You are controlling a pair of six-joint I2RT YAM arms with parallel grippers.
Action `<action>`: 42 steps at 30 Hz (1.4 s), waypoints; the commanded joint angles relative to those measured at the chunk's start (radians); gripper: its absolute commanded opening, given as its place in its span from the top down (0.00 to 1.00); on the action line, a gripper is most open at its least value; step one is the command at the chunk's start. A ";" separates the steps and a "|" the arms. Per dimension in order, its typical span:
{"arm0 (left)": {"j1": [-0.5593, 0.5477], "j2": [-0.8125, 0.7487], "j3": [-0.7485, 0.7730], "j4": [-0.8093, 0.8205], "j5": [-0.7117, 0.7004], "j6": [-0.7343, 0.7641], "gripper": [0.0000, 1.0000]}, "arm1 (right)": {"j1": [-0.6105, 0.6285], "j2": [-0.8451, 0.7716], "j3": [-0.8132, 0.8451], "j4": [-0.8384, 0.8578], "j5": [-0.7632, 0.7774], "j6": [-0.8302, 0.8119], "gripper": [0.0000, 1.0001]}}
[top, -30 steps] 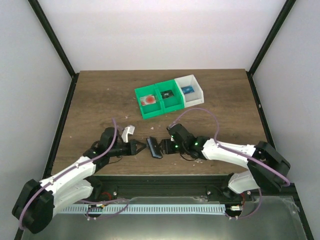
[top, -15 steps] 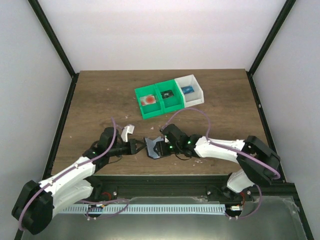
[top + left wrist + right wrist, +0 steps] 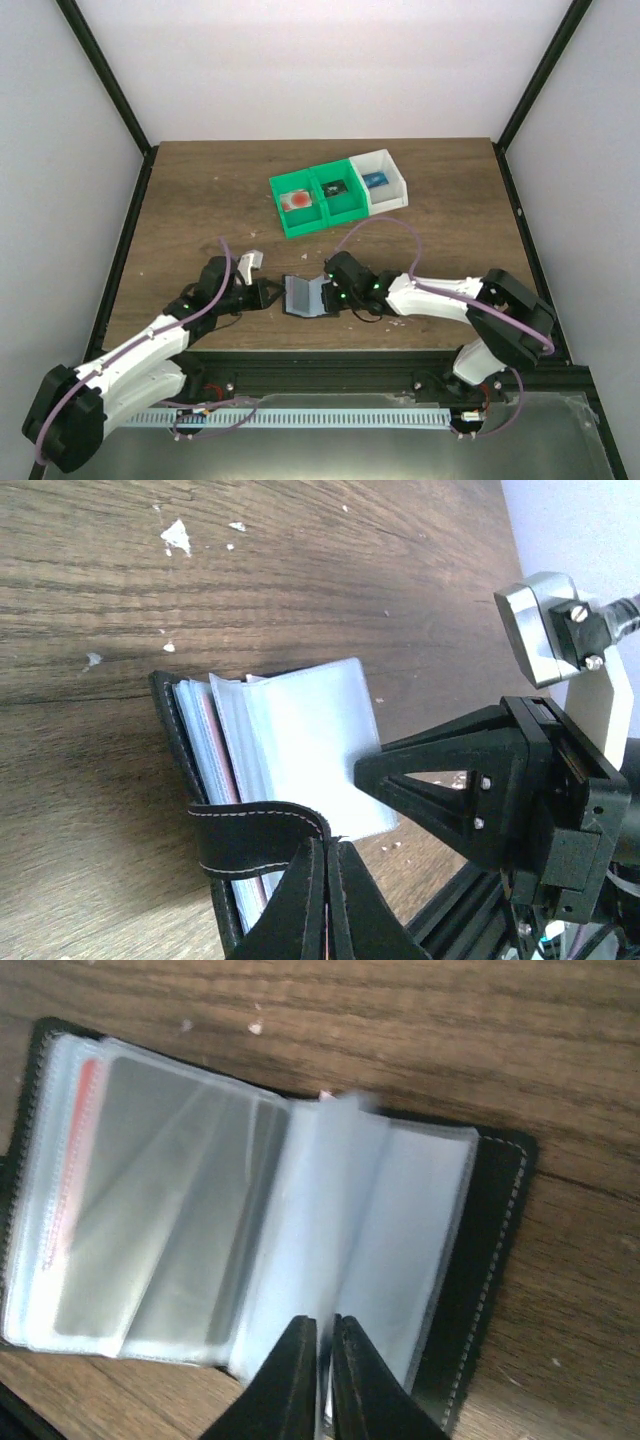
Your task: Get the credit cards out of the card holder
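Two grippers hold the card holder [image 3: 305,296], which is open toward 6 o'clock, its left edge tilted up off the table, well apart from the bins [image 3: 338,192] at its 12 o'clock. The left gripper [image 3: 325,865], at its 9 o'clock, is clamped on the black cover edge. The right gripper [image 3: 322,1335], at 3 o'clock, pinches one clear sleeve [image 3: 345,1200], fingers almost together. A red card [image 3: 82,1140] sits pocketed. Judgement: sleeves limp and slick; cards light and stiff, best taken by an edge at the sleeve mouth.

We see bright, even, diffuse light from above, with only soft shadows on the tabletop [image 3: 200,200]. In the right wrist view, the clear sleeves of the card holder [image 3: 492,1245] glare whitish and blur.
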 commanded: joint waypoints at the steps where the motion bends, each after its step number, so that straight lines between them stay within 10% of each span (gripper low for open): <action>1: 0.003 0.006 0.001 -0.028 -0.036 0.008 0.98 | 0.007 -0.011 -0.033 0.015 0.055 0.024 0.99; 5: 0.003 -0.010 -0.002 -0.039 -0.043 0.007 1.00 | 0.004 -0.006 -0.052 -0.040 0.139 0.041 0.99; 9: 0.002 -0.042 -0.008 -0.022 -0.009 0.004 1.00 | 0.010 -0.028 0.009 -0.164 0.178 0.071 0.68; 15: 0.002 -0.094 -0.018 0.020 0.030 -0.032 1.00 | 0.051 -0.134 0.073 -0.140 0.109 0.060 0.49; 42: 0.003 -0.067 -0.025 -0.033 -0.053 -0.022 1.00 | 0.062 0.151 0.163 0.105 -0.149 0.045 0.33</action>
